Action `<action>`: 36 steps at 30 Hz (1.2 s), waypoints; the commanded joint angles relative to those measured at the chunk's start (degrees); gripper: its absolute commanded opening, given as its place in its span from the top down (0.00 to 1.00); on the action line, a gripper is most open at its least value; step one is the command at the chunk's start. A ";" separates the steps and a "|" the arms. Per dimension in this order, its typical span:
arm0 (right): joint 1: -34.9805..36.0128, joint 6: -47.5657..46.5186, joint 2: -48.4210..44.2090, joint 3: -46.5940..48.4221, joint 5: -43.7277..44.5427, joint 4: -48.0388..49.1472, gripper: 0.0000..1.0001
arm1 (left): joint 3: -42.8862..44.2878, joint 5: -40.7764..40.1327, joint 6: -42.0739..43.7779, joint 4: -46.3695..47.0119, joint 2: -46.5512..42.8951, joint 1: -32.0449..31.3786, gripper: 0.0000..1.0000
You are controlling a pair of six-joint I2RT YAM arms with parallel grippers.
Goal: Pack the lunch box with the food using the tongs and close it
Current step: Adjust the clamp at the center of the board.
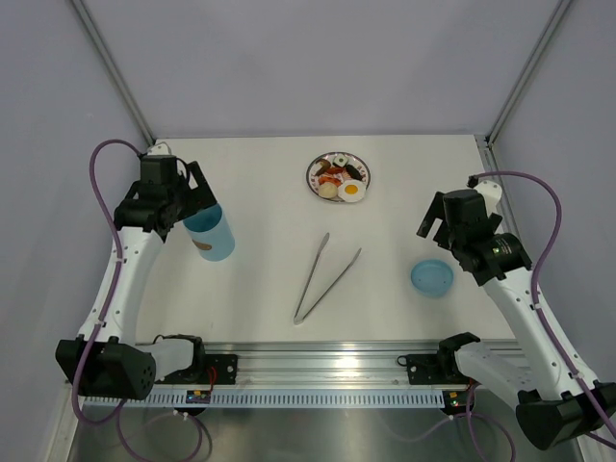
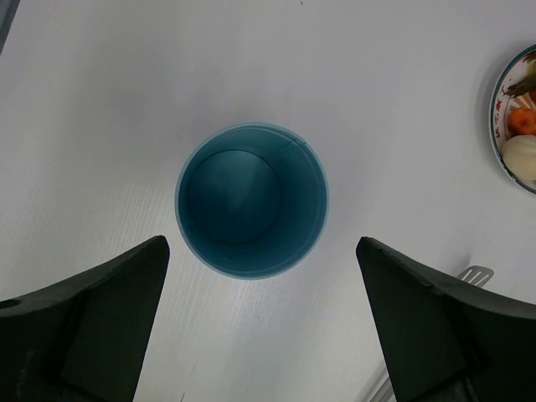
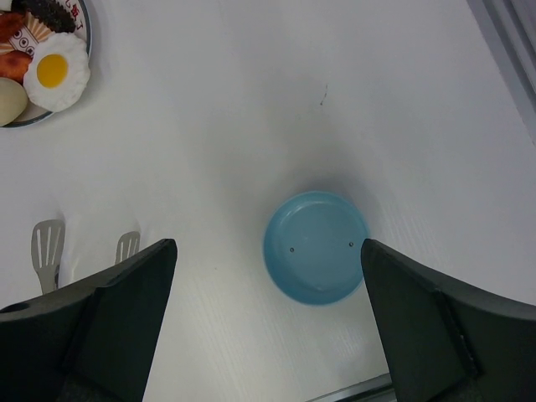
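Observation:
The light-blue lunch box [image 1: 210, 234] stands upright and open at the table's left; the left wrist view looks straight down into its bare inside [image 2: 251, 199]. My left gripper [image 1: 199, 199] [image 2: 260, 243] hovers over it, open and holding nothing. The round blue lid [image 1: 431, 277] [image 3: 316, 247] lies flat at the right, under my open, unladen right gripper [image 1: 438, 227] [image 3: 268, 243]. The silver tongs [image 1: 325, 277] lie in a narrow V mid-table, tips [image 3: 48, 251] pointing away from me. The food, with a fried egg [image 3: 55, 71], sits on the red-rimmed plate [image 1: 317, 167] at the back.
A metal rail [image 1: 318, 368] with both arm bases runs along the near edge. Grey walls and frame posts close in the table at the back and sides. The plate's edge [image 2: 497, 109] shows at the right of the left wrist view.

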 commanded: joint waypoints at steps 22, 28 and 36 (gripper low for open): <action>35.21 23.92 19.13 -4.55 -2.97 10.11 0.01 | 0.91 6.37 -1.70 0.72 -2.81 2.10 0.01; 36.97 25.50 29.95 -3.40 -6.92 15.56 0.01 | 1.18 5.85 -0.30 -0.07 -4.22 2.10 0.01; 36.98 25.68 40.06 -0.51 -7.37 20.13 0.04 | 1.09 5.15 1.11 -1.04 -5.27 2.01 0.01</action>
